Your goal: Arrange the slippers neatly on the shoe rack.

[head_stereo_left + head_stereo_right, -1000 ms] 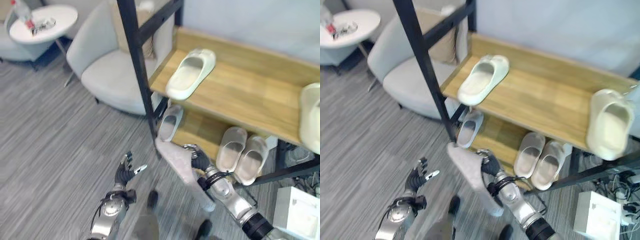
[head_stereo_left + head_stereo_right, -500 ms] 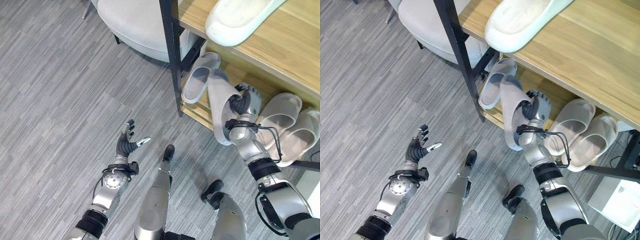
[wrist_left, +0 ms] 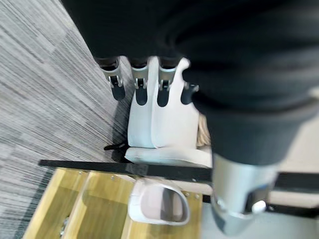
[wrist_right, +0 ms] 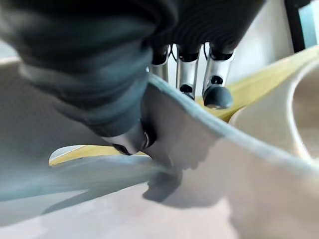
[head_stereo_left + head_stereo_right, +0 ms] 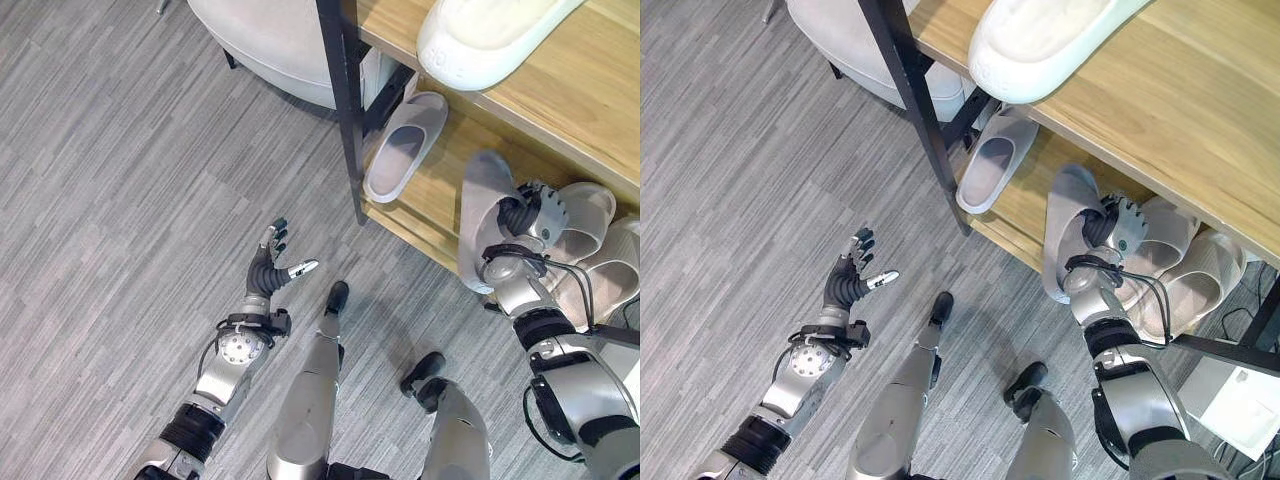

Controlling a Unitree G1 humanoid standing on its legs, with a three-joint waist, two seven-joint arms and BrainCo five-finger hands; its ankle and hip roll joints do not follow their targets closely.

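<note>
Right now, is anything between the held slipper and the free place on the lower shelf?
Nothing visible. The right robot hand holds the slipper over the lower shelf, between a lone slipper and a pair.

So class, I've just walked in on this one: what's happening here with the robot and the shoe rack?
The robot's right hand grips a grey slipper and holds it at the lower wooden shelf of the black-framed shoe rack, beside a pair of beige slippers already there. Another grey slipper lies further left on that shelf, and a cream slipper sits on the top shelf. The left hand hangs open above the grey floor, holding nothing.
</note>
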